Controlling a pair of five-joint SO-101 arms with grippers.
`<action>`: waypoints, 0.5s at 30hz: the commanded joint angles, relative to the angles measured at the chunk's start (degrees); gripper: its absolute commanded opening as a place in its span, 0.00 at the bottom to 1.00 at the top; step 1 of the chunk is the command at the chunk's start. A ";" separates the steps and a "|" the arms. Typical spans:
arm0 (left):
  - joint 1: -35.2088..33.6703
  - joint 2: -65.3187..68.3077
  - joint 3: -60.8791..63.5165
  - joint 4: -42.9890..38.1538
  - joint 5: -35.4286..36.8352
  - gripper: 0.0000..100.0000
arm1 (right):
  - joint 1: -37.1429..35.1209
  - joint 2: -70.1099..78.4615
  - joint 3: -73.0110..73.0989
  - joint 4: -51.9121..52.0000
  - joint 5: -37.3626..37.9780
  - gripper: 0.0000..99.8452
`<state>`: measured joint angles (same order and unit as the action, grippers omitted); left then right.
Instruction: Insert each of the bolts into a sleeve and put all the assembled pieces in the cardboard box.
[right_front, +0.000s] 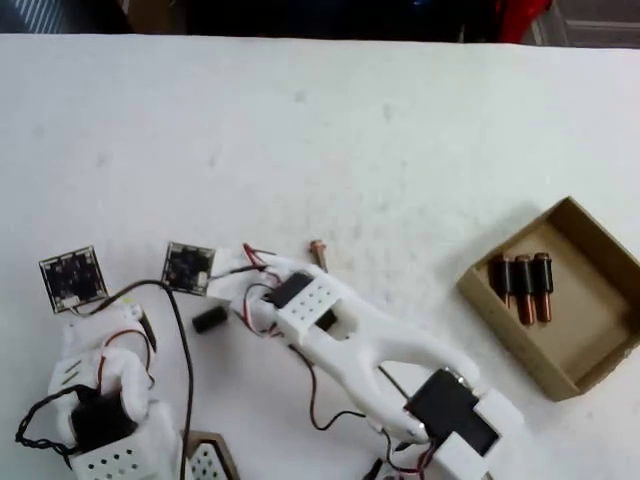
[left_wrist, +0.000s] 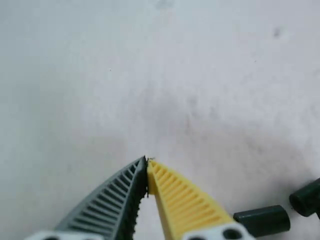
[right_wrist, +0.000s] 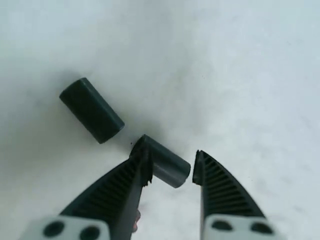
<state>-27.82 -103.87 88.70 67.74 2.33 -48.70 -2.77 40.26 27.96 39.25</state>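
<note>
Right end effector (right_wrist: 170, 152) is low over the white tabletop (right_front: 350, 130) with its fingers apart. One dark sleeve (right_wrist: 162, 160) lies on its side between them. The sleeve is against one finger and a clear gap separates it from the other, so it is not clamped. Second sleeve (right_wrist: 91, 110) lies flat just beyond the fingertips, apart from the first and angled differently. In the high view the second sleeve (right_front: 209, 320) sits beside the front of the right arm (right_front: 340, 330), between the two arms.

Left end effector (left_wrist: 146, 162) is pressed together, with the grey and yellow tips meeting and nothing between them. It points at bare tabletop. Two sleeves lie close together just beside the yellow finger (left_wrist: 185, 200). Left arm (right_front: 110, 400) sits at the near left corner.

One loose bolt (right_front: 318, 250) lies on the tabletop just past the right arm's front end, not in any sleeve. The cardboard box (right_front: 590, 320) is on the right, close beside the rear part of the right arm. It holds three assembled pieces (right_front: 524, 288) side by side against its left wall.

Two small black square boards (right_front: 72, 277) sit above the arms' front ends.
</note>
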 joint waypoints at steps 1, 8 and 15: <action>-0.57 -0.66 -2.46 -0.18 -0.53 0.02 | 0.57 -5.76 -0.53 3.38 3.52 0.13; -0.57 -0.66 -2.46 -0.26 -0.53 0.02 | 0.40 -6.81 -0.53 10.15 20.40 0.12; -0.57 -0.66 -2.46 -0.26 -0.53 0.02 | 0.40 -6.81 -0.88 9.80 27.08 0.12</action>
<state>-27.82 -103.87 88.70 67.74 2.33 -48.09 -6.90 40.26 37.63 63.96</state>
